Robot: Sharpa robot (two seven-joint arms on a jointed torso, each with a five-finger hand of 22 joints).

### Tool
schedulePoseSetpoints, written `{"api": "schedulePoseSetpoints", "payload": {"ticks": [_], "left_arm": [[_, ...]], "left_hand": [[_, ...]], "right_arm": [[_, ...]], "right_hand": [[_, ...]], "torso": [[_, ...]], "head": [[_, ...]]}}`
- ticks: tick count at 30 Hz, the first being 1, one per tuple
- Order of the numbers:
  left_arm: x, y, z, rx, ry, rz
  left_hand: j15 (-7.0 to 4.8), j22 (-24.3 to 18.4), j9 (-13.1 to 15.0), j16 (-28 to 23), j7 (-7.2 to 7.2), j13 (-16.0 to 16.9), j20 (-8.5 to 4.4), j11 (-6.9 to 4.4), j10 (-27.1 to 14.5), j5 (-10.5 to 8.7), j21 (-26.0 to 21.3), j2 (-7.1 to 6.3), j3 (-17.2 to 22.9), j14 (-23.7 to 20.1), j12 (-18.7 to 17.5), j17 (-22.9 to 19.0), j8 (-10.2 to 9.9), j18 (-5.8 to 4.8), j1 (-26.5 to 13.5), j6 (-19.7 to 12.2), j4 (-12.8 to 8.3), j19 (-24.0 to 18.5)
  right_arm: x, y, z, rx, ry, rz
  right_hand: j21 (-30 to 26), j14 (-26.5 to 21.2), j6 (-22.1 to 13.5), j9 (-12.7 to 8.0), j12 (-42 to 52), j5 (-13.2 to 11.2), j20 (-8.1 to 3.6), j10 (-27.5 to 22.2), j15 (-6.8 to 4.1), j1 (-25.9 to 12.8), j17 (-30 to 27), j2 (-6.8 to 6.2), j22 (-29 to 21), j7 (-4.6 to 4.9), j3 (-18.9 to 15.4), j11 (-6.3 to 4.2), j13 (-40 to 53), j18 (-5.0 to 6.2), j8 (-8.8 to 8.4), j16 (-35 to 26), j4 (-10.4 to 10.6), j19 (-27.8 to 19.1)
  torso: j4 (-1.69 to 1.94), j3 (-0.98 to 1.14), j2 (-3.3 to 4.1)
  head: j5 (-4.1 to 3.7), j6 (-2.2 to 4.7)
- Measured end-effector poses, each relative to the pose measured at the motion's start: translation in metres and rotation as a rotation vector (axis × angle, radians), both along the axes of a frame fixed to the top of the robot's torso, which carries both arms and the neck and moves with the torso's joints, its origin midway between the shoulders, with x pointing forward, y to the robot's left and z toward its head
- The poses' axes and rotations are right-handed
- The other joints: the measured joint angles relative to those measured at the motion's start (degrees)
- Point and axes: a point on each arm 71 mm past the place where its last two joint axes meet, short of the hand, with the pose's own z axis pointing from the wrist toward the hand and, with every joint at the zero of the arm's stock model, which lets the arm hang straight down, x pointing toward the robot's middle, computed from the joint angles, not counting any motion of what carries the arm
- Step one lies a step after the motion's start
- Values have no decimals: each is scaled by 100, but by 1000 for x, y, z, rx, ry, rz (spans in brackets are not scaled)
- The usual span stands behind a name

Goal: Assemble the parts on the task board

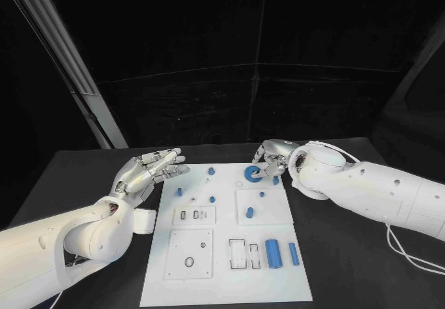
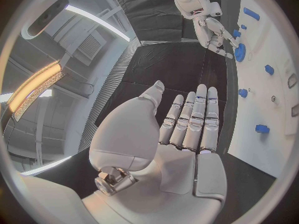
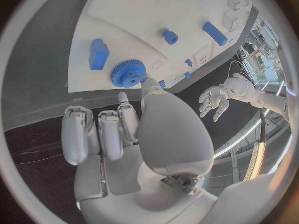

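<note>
We see the white board [image 1: 222, 257] lying mid-frame on the black desk [image 1: 352, 270], with small blue parts [image 1: 272, 253] scattered over it and a blue gear [image 1: 253, 172] near its upper right corner. The left robot hand [image 1: 153, 168] hovers at the board's upper left edge, fingers straight and apart, holding nothing. The right robot hand [image 1: 274, 161] sits just beside the gear, fingers curled; we cannot tell if it grips it.
</note>
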Motion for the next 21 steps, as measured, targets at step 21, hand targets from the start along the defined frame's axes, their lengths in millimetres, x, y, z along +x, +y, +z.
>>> {"api": "schedulePoseSetpoints", "payload": {"ticks": [21], "left_arm": [[1,1,-1,3,2,4]], "left_hand": [[20,0,0,1,0,0,0,20,-21,0,0,0,-16,-20,0,-6,0,0,0,0,-16,0]], "right_arm": [[2,5,-4,-69,2,25]], "right_hand": [[44,0,291,6,277,-27,-40,132,-1,261,-1,199,-1,-52,106,-50,27,1,138,45,-169,40]], "torso": [[2,5,-4]], "head": [[12,-75]]}}
